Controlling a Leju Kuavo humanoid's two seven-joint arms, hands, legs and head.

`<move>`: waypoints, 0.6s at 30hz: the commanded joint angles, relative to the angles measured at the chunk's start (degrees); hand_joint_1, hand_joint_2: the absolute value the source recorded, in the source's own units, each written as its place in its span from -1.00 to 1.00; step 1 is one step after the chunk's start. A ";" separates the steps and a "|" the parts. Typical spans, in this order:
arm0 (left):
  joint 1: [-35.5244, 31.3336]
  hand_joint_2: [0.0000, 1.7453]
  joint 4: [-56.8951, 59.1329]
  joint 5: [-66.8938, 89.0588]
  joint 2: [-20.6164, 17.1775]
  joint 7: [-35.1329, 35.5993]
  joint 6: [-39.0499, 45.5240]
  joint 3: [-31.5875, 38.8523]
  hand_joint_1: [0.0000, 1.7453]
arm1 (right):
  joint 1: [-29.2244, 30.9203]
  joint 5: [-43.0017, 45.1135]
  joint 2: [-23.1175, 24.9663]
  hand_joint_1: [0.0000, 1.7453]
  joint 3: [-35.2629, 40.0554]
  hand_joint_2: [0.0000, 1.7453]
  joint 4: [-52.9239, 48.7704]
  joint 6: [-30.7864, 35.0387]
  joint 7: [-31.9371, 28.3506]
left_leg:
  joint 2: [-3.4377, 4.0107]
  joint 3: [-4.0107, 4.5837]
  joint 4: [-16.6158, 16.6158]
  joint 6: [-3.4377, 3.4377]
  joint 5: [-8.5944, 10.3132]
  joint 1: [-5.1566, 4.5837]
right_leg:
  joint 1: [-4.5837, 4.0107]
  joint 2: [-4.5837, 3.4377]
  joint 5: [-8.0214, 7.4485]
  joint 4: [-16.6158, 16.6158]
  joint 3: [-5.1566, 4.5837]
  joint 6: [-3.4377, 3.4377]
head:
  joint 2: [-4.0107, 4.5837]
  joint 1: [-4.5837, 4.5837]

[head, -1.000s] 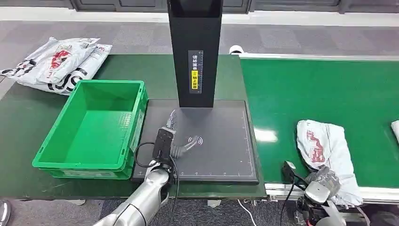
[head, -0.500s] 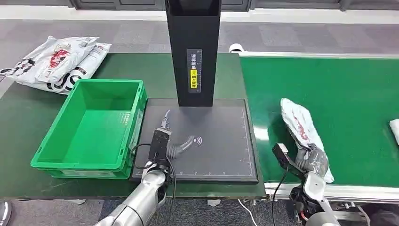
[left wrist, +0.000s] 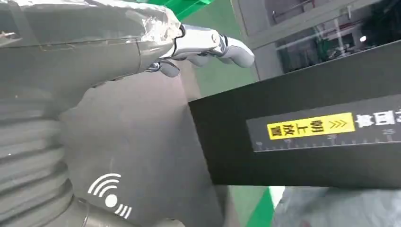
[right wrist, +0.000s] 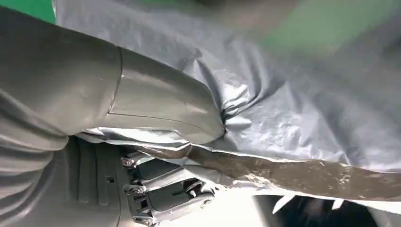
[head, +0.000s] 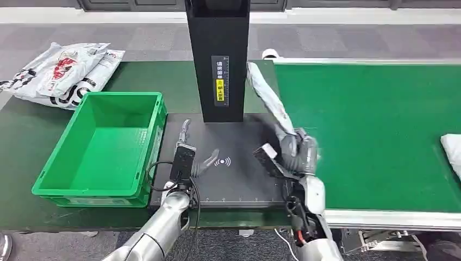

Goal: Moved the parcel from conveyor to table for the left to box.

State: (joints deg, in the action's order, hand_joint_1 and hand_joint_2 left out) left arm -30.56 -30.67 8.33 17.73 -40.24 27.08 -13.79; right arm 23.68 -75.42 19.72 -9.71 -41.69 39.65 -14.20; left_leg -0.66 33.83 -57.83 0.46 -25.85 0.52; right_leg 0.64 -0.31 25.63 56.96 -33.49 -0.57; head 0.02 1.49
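One parcel (head: 266, 95) hangs clamped in the right hand (head: 298, 152), held above the mat's (head: 244, 185) right edge so it can be set down; the left hand (head: 190, 157) waits over the mat beside the bin (head: 54, 187), fingers apart, ready to box it.

Blurred and cut-off parts
Your right hand (head: 299, 152) and its parcel (head: 266, 92) are motion-blurred; another parcel (head: 452, 148) is cut by the edge.

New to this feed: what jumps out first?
The right hand grips a grey parcel and holds it up over the dark scan pad, beside the tall black post with its yellow label. The left hand rests open on the pad next to the green crate. More parcels lie at the table's far left corner.
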 commanded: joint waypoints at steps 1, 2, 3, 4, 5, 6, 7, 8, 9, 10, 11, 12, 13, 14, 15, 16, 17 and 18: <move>-2.55 1.00 0.92 0.09 -1.94 0.24 0.01 2.15 -1.00 | 3.65 5.33 0.28 1.00 22.43 1.00 14.37 -1.66 2.07 | 0.23 -0.07 0.07 0.03 0.01 0.00 | -0.02 -0.16 -0.05 -0.02 -0.04 0.07 | -0.02 0.00; -2.55 1.00 0.92 0.09 -1.94 0.24 0.01 2.15 -1.00 | 3.65 5.33 0.28 1.00 22.43 1.00 14.37 -1.66 2.07 | 0.13 -0.03 0.03 0.04 0.00 0.03 | -0.04 -0.08 -0.03 -0.02 -0.04 0.06 | -0.02 0.00; -2.55 1.00 0.92 0.09 -1.94 0.24 0.01 2.15 -1.00 | 3.65 5.33 0.28 1.00 22.43 1.00 14.37 -1.66 2.07 | 0.05 -0.01 0.03 0.06 0.02 0.00 | -0.01 -0.03 -0.01 0.02 -0.06 0.04 | -0.02 0.00; -2.55 1.00 0.92 0.09 -1.94 0.24 0.01 2.15 -1.00 | 3.65 5.33 0.28 1.00 22.43 1.00 14.37 -1.66 2.07 | 0.07 -0.03 0.03 0.05 0.01 0.02 | -0.04 -0.05 -0.02 -0.01 -0.03 0.05 | -0.02 0.00; -2.55 1.00 0.92 0.09 -1.94 0.24 0.01 2.15 -1.00 | 3.65 5.33 0.28 1.00 22.43 1.00 14.37 -1.66 2.07 | 0.07 -0.03 0.04 0.04 0.02 0.00 | -0.01 -0.05 -0.01 0.00 -0.03 0.06 | -0.02 0.00; -2.55 1.00 0.92 0.09 -1.94 0.24 0.01 2.15 -1.00 | 3.65 5.33 0.28 1.00 22.43 1.00 14.37 -1.66 2.07 | 0.03 0.02 0.00 0.05 0.02 0.03 | -0.04 -0.04 0.00 0.03 -0.06 0.06 | -0.02 0.00; -2.55 1.00 0.92 0.09 -1.94 0.24 0.01 2.15 -1.00 | 3.65 5.33 0.28 1.00 22.43 1.00 14.37 -1.66 2.07 | 0.10 -0.02 0.02 0.04 0.01 0.02 | -0.03 -0.08 -0.01 0.00 -0.03 0.06 | -0.02 0.00; -2.55 1.00 0.92 0.09 -1.94 0.24 0.01 2.15 -1.00 | 3.65 5.33 0.28 1.00 22.43 1.00 14.37 -1.66 2.07 | 0.04 0.00 0.03 0.05 0.03 0.00 | 0.00 -0.03 0.00 0.02 -0.05 0.06 | -0.02 0.00; -2.55 1.00 0.92 0.09 -1.94 0.24 0.01 2.15 -1.00 | 3.65 5.33 0.28 1.00 22.43 1.00 14.37 -1.66 2.07 | 0.00 0.05 0.00 0.06 0.03 0.02 | -0.03 0.00 0.00 0.02 -0.07 0.06 | -0.02 0.00; -2.55 1.00 0.92 0.09 -1.94 0.24 0.01 2.15 -1.00 | 3.65 5.33 0.28 1.00 22.43 1.00 14.37 -1.66 2.07 | 0.04 0.01 0.03 0.05 0.04 0.00 | -0.01 -0.02 -0.01 0.01 -0.05 0.07 | -0.02 0.00; -2.55 1.00 0.92 0.09 -1.94 0.24 0.01 2.15 -1.00 | 3.65 5.33 0.28 1.00 22.43 1.00 14.37 -1.66 2.07 | 0.02 0.03 0.03 0.06 0.04 -0.01 | 0.00 -0.01 -0.01 0.02 -0.06 0.07 | -0.02 0.00; -2.55 1.00 0.92 0.09 -1.94 0.24 0.01 2.15 -1.00 | 3.65 5.33 0.28 1.00 22.43 1.00 14.37 -1.66 2.07 | -0.03 0.06 0.01 0.06 0.04 -0.01 | 0.00 0.01 0.00 0.04 -0.08 0.06 | 0.00 0.00; -2.49 1.00 0.75 0.05 -1.87 0.24 -0.10 2.08 -1.00 | 3.87 5.67 0.28 1.00 23.89 1.00 15.31 -3.74 1.71 | -0.02 0.05 0.01 0.06 0.04 -0.01 | 0.00 0.02 0.00 0.04 -0.08 0.07 | -0.02 0.00; -2.43 1.00 0.21 0.17 -1.90 0.24 -0.02 1.69 -1.00 | 3.74 8.73 0.28 1.00 25.97 1.00 15.70 -7.57 0.51 | -0.01 0.05 0.01 0.06 0.04 0.01 | -0.02 0.01 0.00 0.02 -0.07 0.07 | 0.00 0.00; -2.27 1.00 -0.40 -0.01 -1.93 0.24 0.18 1.42 -1.00 | 3.75 10.57 0.28 1.00 28.54 1.00 16.54 -12.10 0.33 | 0.07 -0.01 0.07 0.06 0.05 0.00 | -0.02 -0.03 -0.03 -0.02 -0.04 0.09 | -0.02 0.00; -2.26 1.00 -0.81 -0.41 -1.83 0.24 -0.18 1.58 -1.00 | 3.50 11.23 0.28 1.00 29.40 1.00 16.80 -13.70 -0.19 | 0.03 0.03 0.02 0.07 0.03 0.00 | -0.01 -0.02 0.00 0.03 -0.08 0.08 | -0.02 0.00; -1.96 1.00 -1.77 -0.37 -1.98 0.24 0.26 1.08 -1.00 | 3.24 11.40 0.28 1.00 32.52 1.00 18.20 -17.37 -0.44 | 0.01 0.04 0.01 0.07 0.02 0.02 | -0.03 -0.02 0.00 0.02 -0.07 0.07 | -0.02 0.00; -1.90 1.00 -2.53 -0.91 -1.89 0.24 0.04 1.25 -1.00 | 2.98 13.01 0.28 1.00 33.50 1.00 19.36 -22.38 -2.51 | 0.09 -0.03 0.07 0.07 0.03 -0.01 | -0.01 -0.06 -0.01 -0.01 -0.04 0.09 | -0.02 0.00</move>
State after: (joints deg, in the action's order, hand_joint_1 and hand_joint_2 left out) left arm -30.95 -31.80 8.39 16.92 -40.24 27.10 -13.79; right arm 24.61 -67.07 21.18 11.02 -31.41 32.29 -13.58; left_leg -0.78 33.90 -57.83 0.53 -25.81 0.52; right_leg 0.64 -0.24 25.66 57.01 -33.58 -0.53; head 0.00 1.49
